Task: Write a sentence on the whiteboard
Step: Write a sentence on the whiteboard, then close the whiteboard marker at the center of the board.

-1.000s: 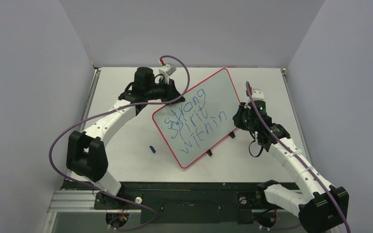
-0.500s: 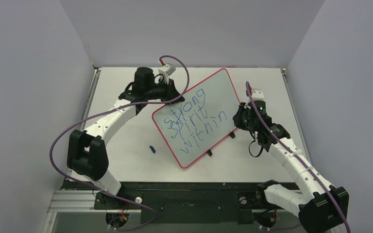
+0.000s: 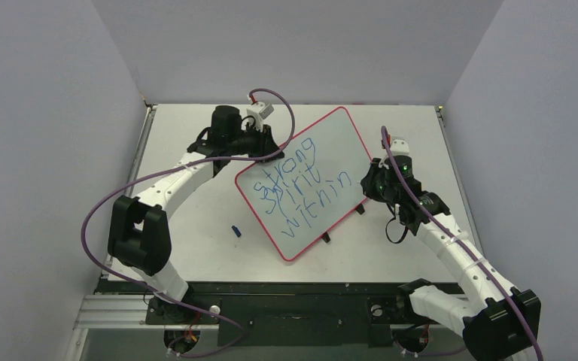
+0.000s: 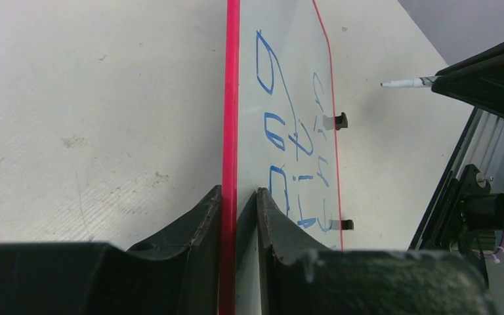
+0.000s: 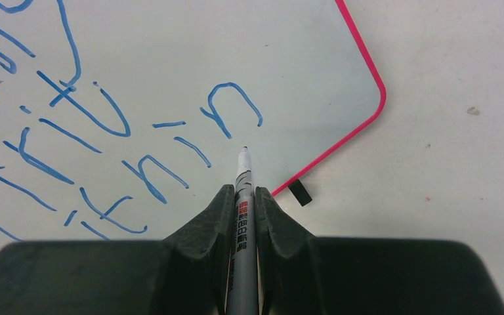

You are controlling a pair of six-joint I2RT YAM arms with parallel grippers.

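Pinching a marker [image 5: 241, 190] tight in the right fingers [image 5: 213, 213], tip beside the sentence [image 3: 301, 184]. Straddling the rim of the whiteboard [image 3: 339, 143] on the table [image 3: 211, 241] with the left fingers [image 4: 209, 211] slightly apart.

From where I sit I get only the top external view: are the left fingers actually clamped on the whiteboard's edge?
Observer: The left wrist view shows the left fingers straddling the whiteboard at its red rim. There is a thin dark gap on the written side, so they look loose, not clamped.
Operator: What is the right arm holding?
Observer: The right fingers are shut on a marker, with its uncapped tip pointing at the board.
Operator: Where is that tip?
Observer: Right next to the final n of "within". I cannot tell whether it touches the surface.
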